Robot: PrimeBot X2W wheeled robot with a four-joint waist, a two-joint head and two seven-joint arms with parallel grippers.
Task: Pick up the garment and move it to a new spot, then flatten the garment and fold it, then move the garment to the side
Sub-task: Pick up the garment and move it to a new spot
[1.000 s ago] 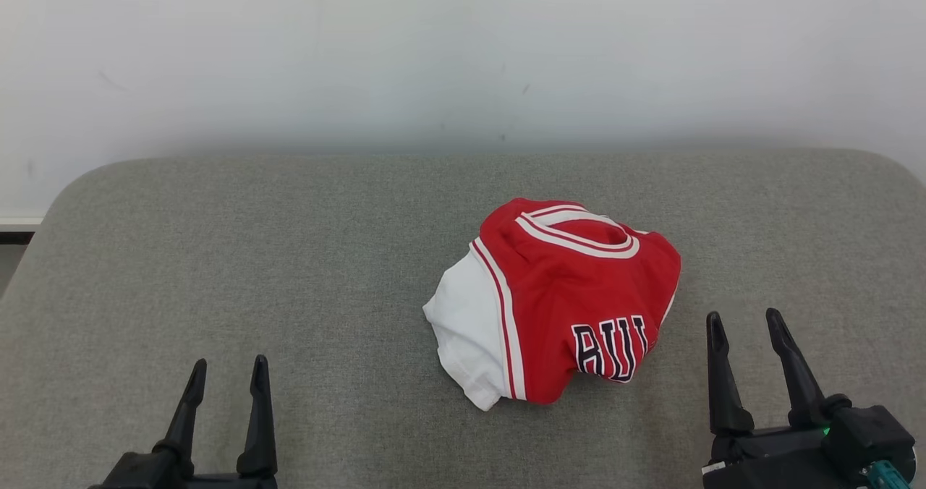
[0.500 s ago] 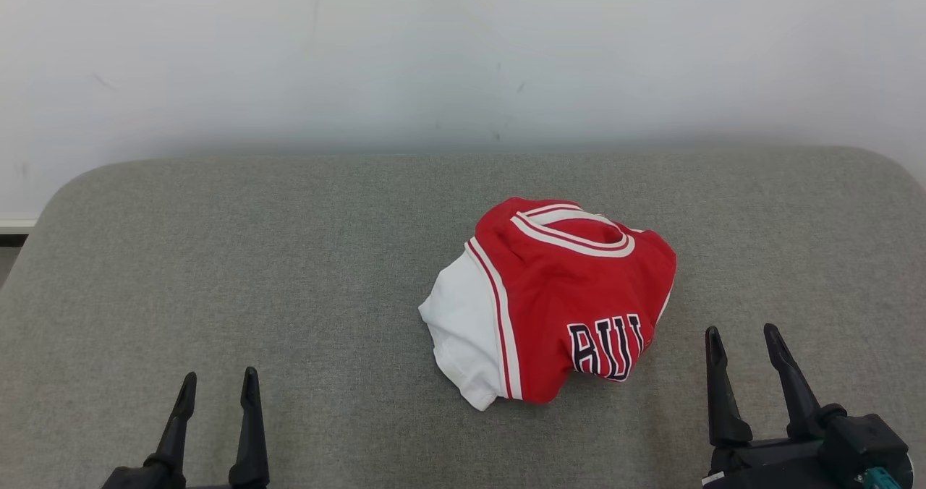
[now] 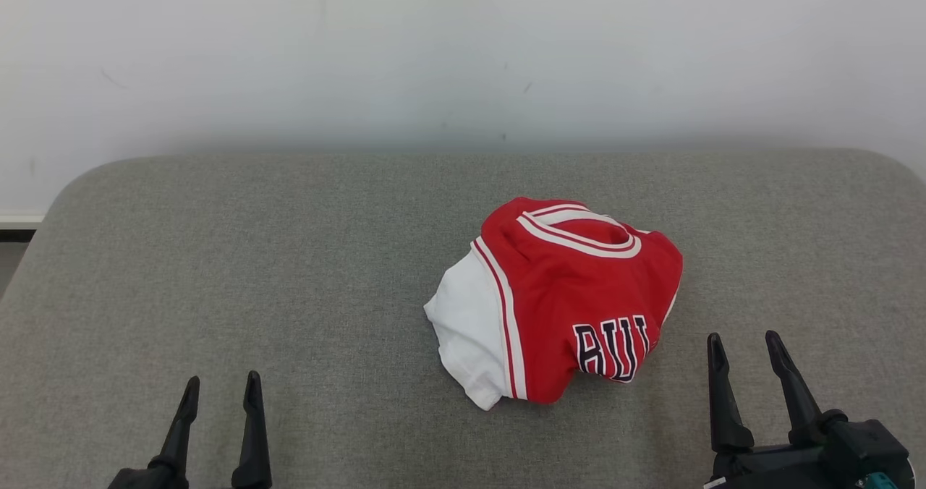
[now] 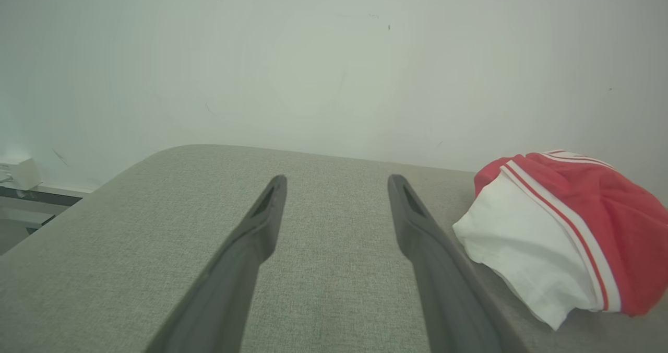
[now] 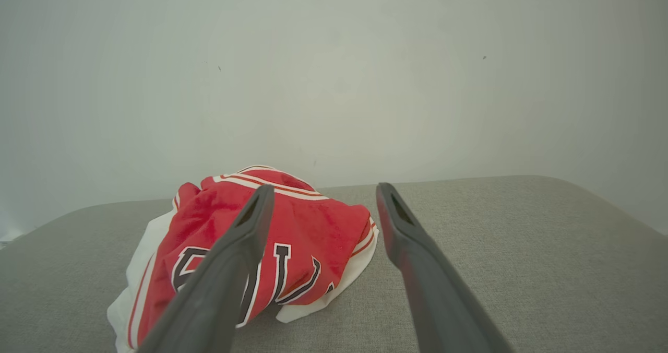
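Clothing: we see a red jersey [image 3: 579,286] with white trim, a white panel on its left and dark lettering at its near end. It lies bunched in a mound, and nothing touches it.
Spot: it rests on the grey padded top [image 3: 289,257], right of the middle and clear of the back edge and both rounded back corners.
Left arm: we find the left gripper [image 3: 223,378] near the front edge, towards the left. Its fingers are apart and hold nothing, and the jersey is well off to its right.
Right arm: the right gripper [image 3: 744,336] is near the front edge on the right. Its fingers are spread and empty, near the jersey's lettered end but not touching it.
Backdrop: we see a plain pale wall [image 3: 434,55] beyond the back edge.
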